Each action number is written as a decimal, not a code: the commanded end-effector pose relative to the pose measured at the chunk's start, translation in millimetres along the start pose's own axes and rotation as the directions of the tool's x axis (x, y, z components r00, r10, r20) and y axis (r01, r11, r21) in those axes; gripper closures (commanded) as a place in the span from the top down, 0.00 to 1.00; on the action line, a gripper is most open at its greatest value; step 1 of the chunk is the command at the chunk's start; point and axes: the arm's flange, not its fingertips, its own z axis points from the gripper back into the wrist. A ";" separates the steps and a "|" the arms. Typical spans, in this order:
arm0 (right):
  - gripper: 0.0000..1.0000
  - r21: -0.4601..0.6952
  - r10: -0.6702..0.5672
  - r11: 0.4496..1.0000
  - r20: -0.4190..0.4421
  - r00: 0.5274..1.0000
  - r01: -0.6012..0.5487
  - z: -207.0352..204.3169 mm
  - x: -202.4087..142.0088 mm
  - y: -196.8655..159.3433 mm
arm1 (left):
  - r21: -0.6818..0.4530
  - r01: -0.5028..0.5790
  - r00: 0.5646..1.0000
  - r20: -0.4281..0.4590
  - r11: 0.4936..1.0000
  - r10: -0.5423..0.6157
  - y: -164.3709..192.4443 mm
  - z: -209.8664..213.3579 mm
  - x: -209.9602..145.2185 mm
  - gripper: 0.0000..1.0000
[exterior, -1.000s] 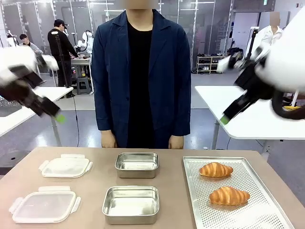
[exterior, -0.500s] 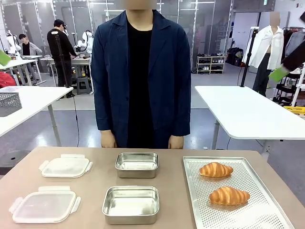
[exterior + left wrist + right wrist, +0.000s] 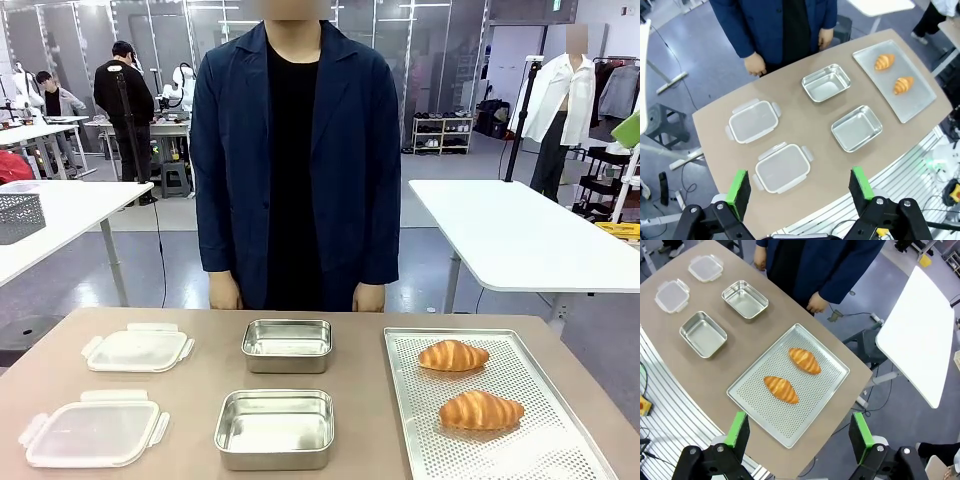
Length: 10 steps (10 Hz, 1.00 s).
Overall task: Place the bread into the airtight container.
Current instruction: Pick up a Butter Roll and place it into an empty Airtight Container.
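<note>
Lifted both arms up and away from the surface since a second ago. Holds left pincer (image 3: 798, 176) wide open, empty; right pincer (image 3: 798, 430) likewise. Leaves bread (image 3: 453, 355) on tray (image 3: 520, 452), containers (image 3: 274, 428) empty. Means no grasp begun yet.

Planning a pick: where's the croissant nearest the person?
The far croissant lies on the perforated tray, front view's right side, beyond the other croissant.

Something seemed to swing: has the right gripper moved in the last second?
Yes. In the front view the right gripper swung up and rightward, away from the white side table.
</note>
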 end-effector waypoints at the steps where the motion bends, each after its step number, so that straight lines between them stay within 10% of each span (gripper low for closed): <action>1: 1.00 -0.005 0.003 1.000 0.004 1.000 -0.003 -2.4 2.2 1.1 | 0.005 0.013 1.000 -0.002 1.000 -0.013 -2.0 1.5 0.6 1.00; 4: 1.00 0.000 0.002 1.000 -0.002 1.000 -0.002 -0.9 0.9 0.6 | 0.005 0.013 1.000 -0.002 1.000 -0.013 -2.0 1.5 0.6 1.00; 6: 1.00 0.007 0.222 0.975 -0.119 0.968 -0.222 -7.8 6.9 -1.9 | 0.005 0.013 1.000 -0.002 1.000 -0.013 -2.0 1.5 0.6 1.00; 9: 1.00 0.107 0.641 0.767 -0.166 0.750 -0.632 -55.2 -11.1 -1.5 | 0.005 0.013 1.000 -0.002 1.000 -0.013 -2.0 1.5 0.6 1.00; 10: 1.00 0.166 0.649 0.761 -0.175 0.740 -0.628 -81.4 -15.2 0.8 | 0.005 0.013 1.000 -0.002 1.000 -0.013 -2.0 1.5 0.6 1.00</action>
